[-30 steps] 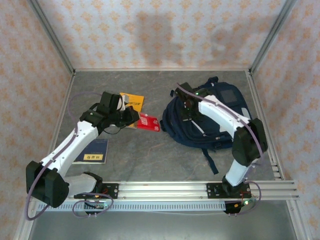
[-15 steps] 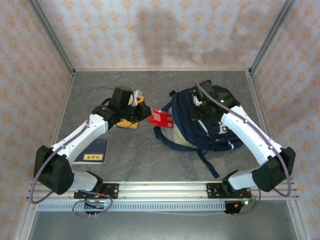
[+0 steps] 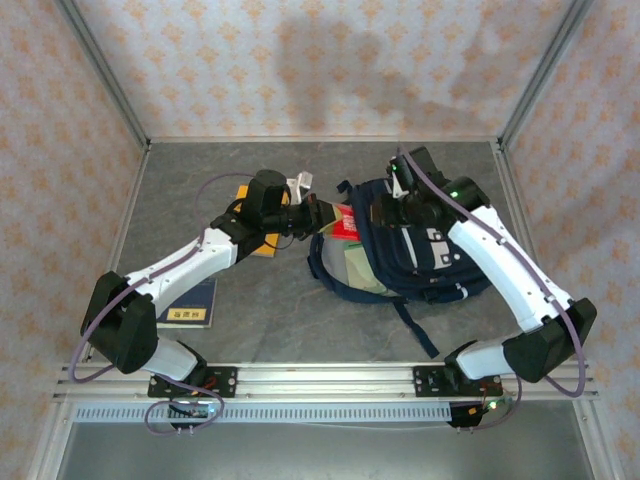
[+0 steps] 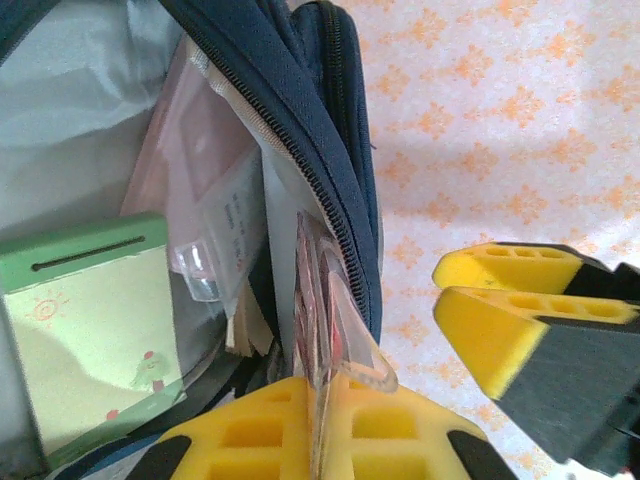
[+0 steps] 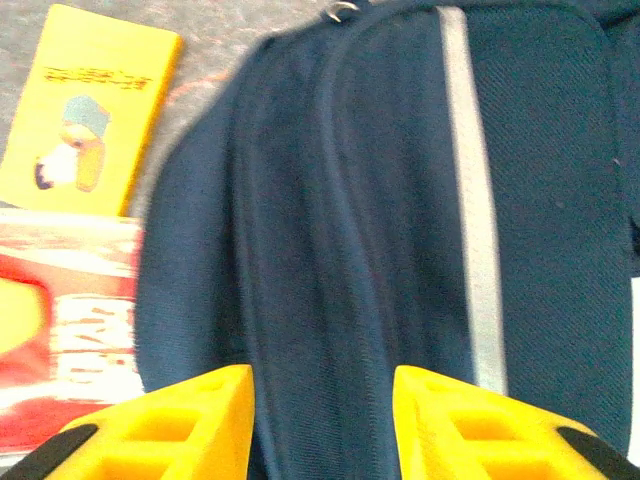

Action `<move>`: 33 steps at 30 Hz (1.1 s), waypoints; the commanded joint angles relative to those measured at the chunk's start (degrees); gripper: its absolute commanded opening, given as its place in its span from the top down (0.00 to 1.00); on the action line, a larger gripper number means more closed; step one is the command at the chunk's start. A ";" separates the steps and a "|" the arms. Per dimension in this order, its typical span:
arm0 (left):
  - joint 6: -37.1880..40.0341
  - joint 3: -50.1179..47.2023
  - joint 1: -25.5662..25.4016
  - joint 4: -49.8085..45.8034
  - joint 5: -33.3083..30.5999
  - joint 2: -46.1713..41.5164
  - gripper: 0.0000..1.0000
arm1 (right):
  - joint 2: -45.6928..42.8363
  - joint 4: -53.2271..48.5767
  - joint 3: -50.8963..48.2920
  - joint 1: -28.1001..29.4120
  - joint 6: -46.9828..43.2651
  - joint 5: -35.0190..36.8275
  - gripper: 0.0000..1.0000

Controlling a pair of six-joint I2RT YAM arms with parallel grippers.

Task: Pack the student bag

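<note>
The student bag, navy with grey stripes, lies at centre right with its mouth facing left. My left gripper is shut on a red, clear-wrapped packet at that mouth. In the left wrist view the packet's edge is pinched in my left gripper beside the zip rim. A green notebook lies inside. My right gripper hovers over the bag's top. Its fingers stand apart above the navy fabric, gripping nothing.
A yellow book lies on the table, partly under my left arm, and shows beside the bag. A blue book lies at front left. Patterned walls and metal posts enclose the table; a rail runs along the near edge.
My left arm carried the red packet rightward from the table middle to the bag's mouth. My right gripper, shut before, has opened over the bag's top.
</note>
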 commanded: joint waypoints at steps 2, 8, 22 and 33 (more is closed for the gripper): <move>-2.07 -0.06 -0.79 8.89 2.34 -0.98 1.00 | 3.96 -3.28 4.57 0.95 3.45 -5.90 0.57; -2.42 -0.02 -1.02 9.71 2.44 -0.26 1.00 | 10.09 -4.86 7.60 3.35 4.70 -4.64 0.56; 1.69 1.13 -1.11 3.47 0.88 0.35 1.00 | 12.27 -8.69 12.00 4.32 1.62 9.41 1.00; 8.72 2.59 0.87 -8.97 -3.72 2.52 1.00 | 7.98 -14.98 20.99 1.62 -2.67 10.84 1.00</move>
